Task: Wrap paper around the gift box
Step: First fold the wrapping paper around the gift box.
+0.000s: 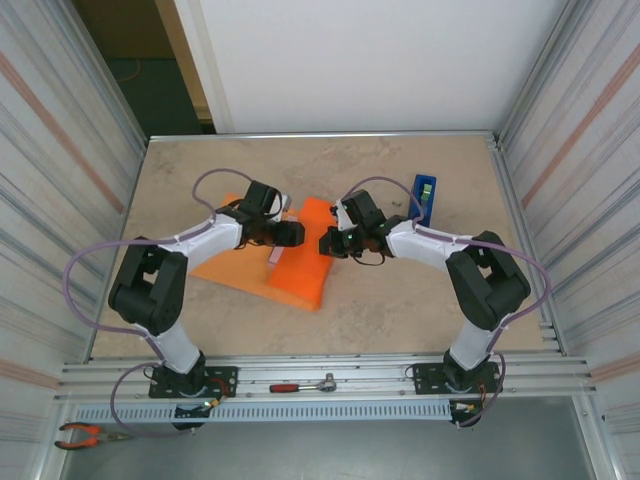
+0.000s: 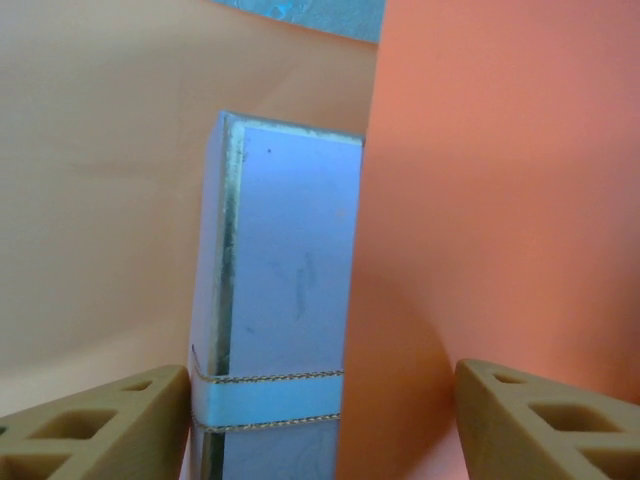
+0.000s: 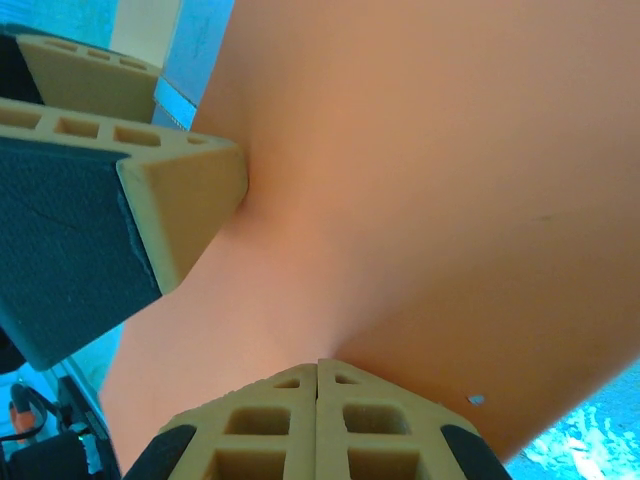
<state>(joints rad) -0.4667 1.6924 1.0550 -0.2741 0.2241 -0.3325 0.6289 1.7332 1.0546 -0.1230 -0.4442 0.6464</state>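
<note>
Top cam: L gripper (image 1: 290, 234) and R gripper (image 1: 328, 243) met nose to nose over the paper (image 1: 305, 268) at mid-table. The gift box (image 1: 277, 252) showed as a pale sliver betw. the orange folds. A blue tape dispenser (image 1: 424, 198) stood near the R arm, apart from the paper.

L wrist cam: jaws were spread wide, gripping nothing. The box sat betw. the fingers (image 2: 100, 425), nearer the left one, w/ a paper flap covering its right side.

R wrist cam: jaws were closed pad to pad, tips against the paper. Couldn't tell if any edge was pinched.
</note>
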